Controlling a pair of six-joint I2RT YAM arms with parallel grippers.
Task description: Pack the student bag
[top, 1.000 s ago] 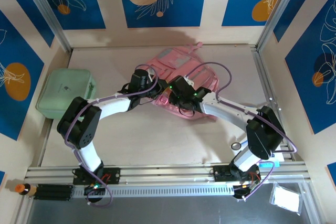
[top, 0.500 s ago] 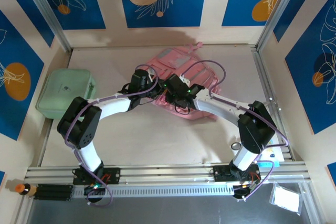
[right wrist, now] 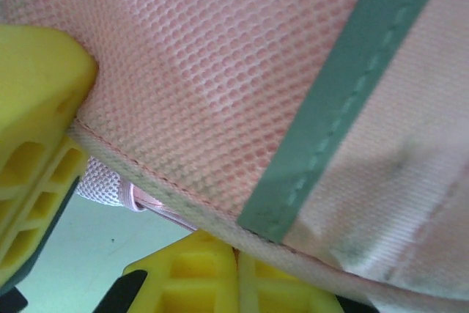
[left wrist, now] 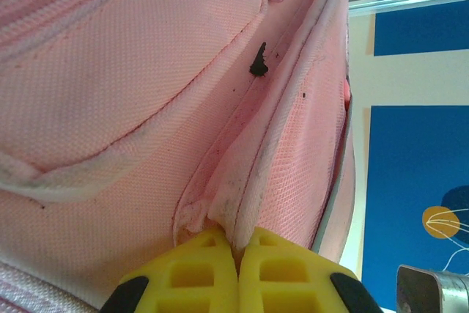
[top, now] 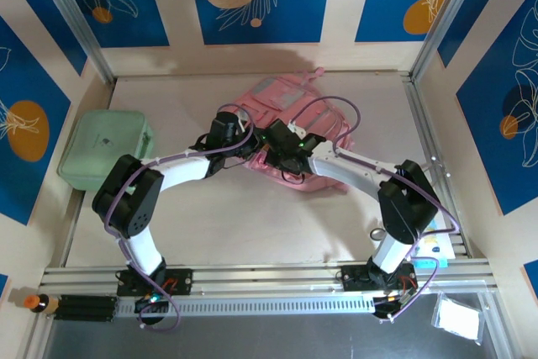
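Observation:
The student bag point(top: 296, 105), a soft pink backpack with grey patches, lies flat at the back middle of the table. My left gripper point(top: 242, 142) is at its near left corner, and my right gripper point(top: 271, 135) is close beside it. In the left wrist view the left gripper point(left wrist: 238, 243) is shut on a folded pink edge of the student bag point(left wrist: 132, 71). In the right wrist view my right gripper point(right wrist: 236, 256) is shut, its tips pressed under a seamed rim of the student bag point(right wrist: 220, 71) with a grey-green strip. Whether it pinches cloth is hidden. A yellow finger of the left gripper point(right wrist: 33, 137) shows at the left.
A mint-green case point(top: 105, 150) rests against the left wall. A small ring-shaped object point(top: 378, 233) lies near the right arm's base. Off the table's front edge are an orange-capped bottle point(top: 38, 300) and a white packet point(top: 458, 317). Aluminium rails border the table.
The right arm has lowered its gripper slightly, keeping it beside the left gripper. The left arm and the bag have stayed put.

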